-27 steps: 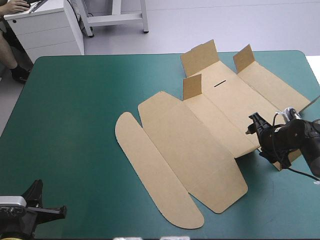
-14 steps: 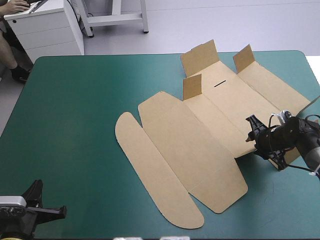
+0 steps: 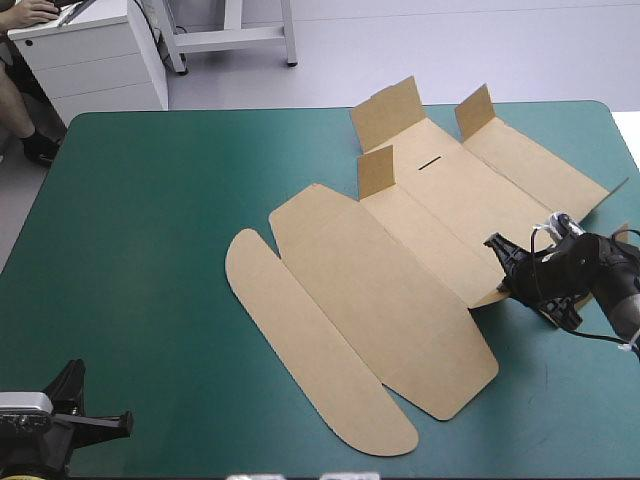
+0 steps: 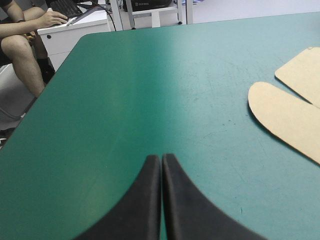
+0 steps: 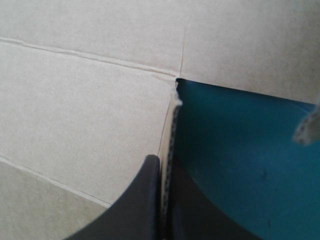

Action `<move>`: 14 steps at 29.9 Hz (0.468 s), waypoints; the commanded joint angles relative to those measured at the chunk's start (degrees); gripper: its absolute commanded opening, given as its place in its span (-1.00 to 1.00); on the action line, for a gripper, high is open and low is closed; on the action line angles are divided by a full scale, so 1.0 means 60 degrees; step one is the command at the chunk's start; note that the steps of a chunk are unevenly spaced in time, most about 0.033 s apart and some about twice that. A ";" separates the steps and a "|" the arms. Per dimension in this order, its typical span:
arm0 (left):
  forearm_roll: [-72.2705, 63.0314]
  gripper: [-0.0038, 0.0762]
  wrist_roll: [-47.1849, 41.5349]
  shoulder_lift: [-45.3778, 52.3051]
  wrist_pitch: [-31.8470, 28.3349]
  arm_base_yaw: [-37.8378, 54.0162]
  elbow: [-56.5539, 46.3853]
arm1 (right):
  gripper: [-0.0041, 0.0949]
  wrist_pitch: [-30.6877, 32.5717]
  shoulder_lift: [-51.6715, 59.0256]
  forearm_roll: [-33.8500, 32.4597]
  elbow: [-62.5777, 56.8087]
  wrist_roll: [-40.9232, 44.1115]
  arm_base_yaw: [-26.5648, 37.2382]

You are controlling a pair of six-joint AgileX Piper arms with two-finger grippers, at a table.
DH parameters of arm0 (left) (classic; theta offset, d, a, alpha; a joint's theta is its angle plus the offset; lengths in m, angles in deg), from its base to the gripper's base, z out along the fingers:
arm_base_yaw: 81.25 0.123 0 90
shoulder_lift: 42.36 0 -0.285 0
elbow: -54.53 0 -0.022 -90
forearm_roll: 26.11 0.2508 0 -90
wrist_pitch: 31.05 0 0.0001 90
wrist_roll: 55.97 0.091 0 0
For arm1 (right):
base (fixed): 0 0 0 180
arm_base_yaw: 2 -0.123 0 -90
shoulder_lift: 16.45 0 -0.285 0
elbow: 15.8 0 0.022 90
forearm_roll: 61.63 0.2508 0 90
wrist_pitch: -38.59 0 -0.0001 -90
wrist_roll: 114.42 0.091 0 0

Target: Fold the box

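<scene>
Two grippers are noted. The left gripper [image 4: 161, 162], pressed together on nothing, is held well left of the box [image 3: 380, 290]. The box is laid mostly flat on the cover [image 3: 150, 200], long axis running near-left to far-right. Its right edge is clamped by the right gripper [image 5: 161, 161], the nearer arm; bare cover is available beyond that edge.
</scene>
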 commanded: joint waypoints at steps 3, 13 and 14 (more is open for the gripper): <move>0.0039 -0.93 0.0000 0.0132 -0.0731 -0.0050 0.0234 | -0.96 -0.0585 0.0188 -0.0031 0.0543 -0.3789 0.0029; 0.0006 -0.93 0.0078 0.0132 -0.0731 -0.0050 0.0234 | -0.96 0.1793 -0.1825 -0.0264 0.3487 -0.7413 0.0029; 0.0006 -0.93 0.0078 0.0132 -0.0731 -0.0050 0.0234 | -0.96 0.1911 -0.2032 -0.0220 0.3779 -0.7753 0.0029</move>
